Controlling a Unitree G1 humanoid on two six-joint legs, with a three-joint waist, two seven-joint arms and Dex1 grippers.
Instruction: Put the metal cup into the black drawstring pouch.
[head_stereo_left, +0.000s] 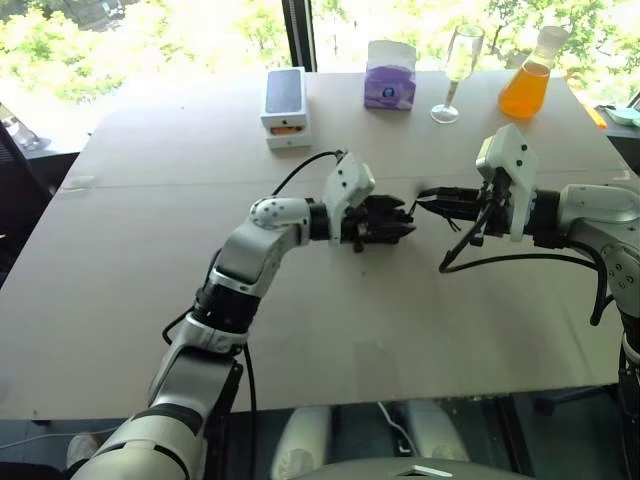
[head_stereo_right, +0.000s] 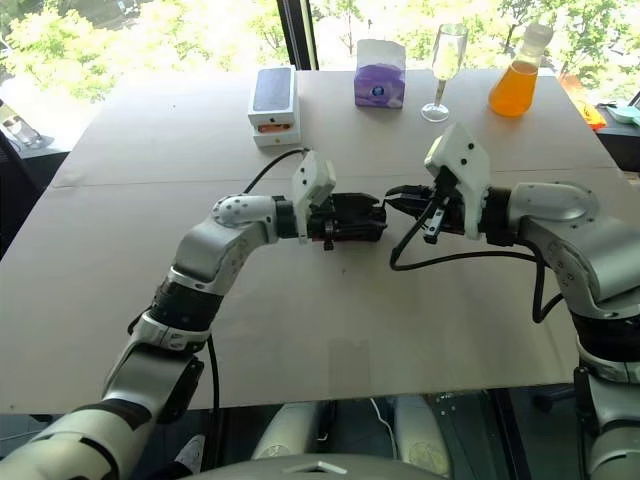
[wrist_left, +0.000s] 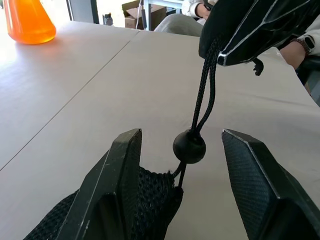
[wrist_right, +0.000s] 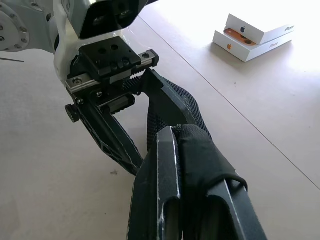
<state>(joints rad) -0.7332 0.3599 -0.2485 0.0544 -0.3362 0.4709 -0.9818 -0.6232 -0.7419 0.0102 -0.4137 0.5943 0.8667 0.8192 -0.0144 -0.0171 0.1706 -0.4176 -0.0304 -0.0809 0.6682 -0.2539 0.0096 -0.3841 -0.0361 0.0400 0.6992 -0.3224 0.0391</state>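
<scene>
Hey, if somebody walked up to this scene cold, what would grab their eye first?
Probably the two grippers meeting over the middle of the table, with the black drawstring pouch stretched between them: the right gripper is shut on its drawstring, and the left gripper stands open around the cord and its round toggle. Next, the bright orange flask at the far right edge, beside a wine glass.

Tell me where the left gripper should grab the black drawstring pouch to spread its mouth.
Probably the mesh rim just behind the cord stopper, coming in level from the robot's left. The right gripper, shut, pinches the pouch's cord beyond the stopper, and the open left gripper straddles that rim, so closing there opposes it.
</scene>
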